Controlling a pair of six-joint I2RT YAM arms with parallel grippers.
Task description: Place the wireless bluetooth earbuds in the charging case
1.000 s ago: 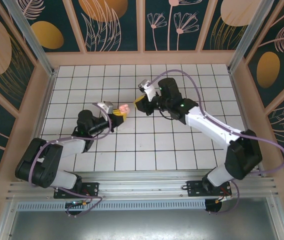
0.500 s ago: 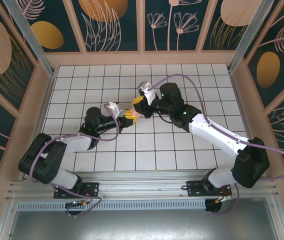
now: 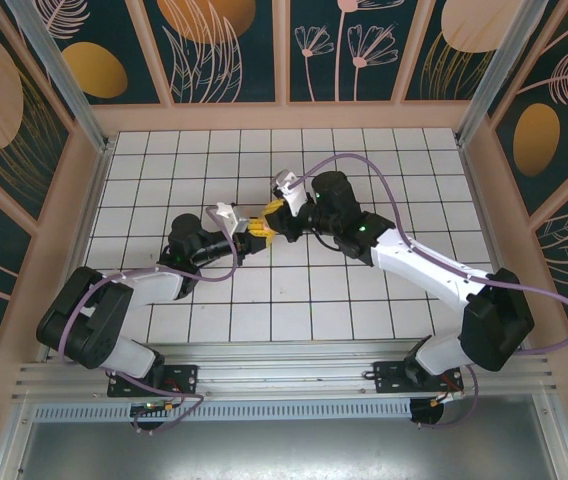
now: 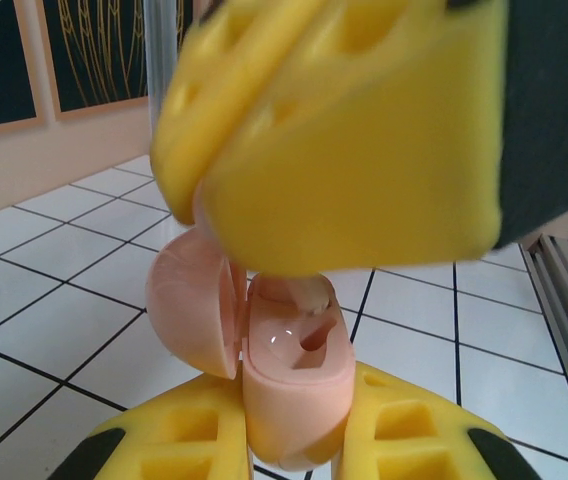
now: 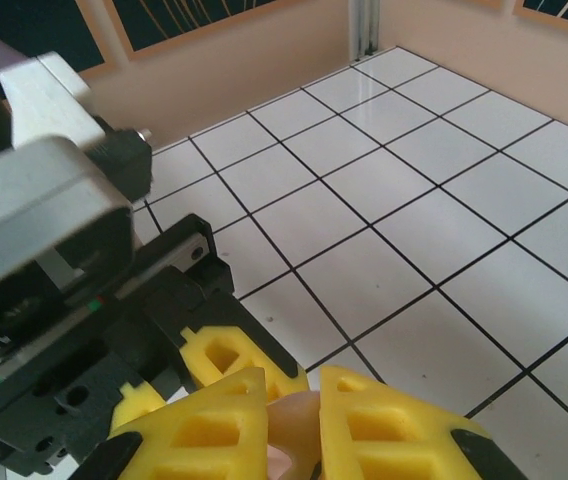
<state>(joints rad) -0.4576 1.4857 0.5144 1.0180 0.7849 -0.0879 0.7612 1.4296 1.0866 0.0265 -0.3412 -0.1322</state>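
Pale pink, the charging case (image 4: 289, 405) stands upright with its lid (image 4: 189, 310) swung open to one side. The left jaws are clamped on its base, one yellow finger (image 4: 179, 440) on each side. It sits over the white gridded surface (image 3: 294, 310), near the middle. Inside, one glossy hollow (image 4: 314, 340) faces the left wrist camera. Just above that hollow an earbud (image 4: 302, 292) points down into the case's mouth, pinched tight in the right jaws overhead. Whether it is fully seated I cannot tell. From the right wrist, the earbud shows as a pink sliver between that arm's yellow fingers.
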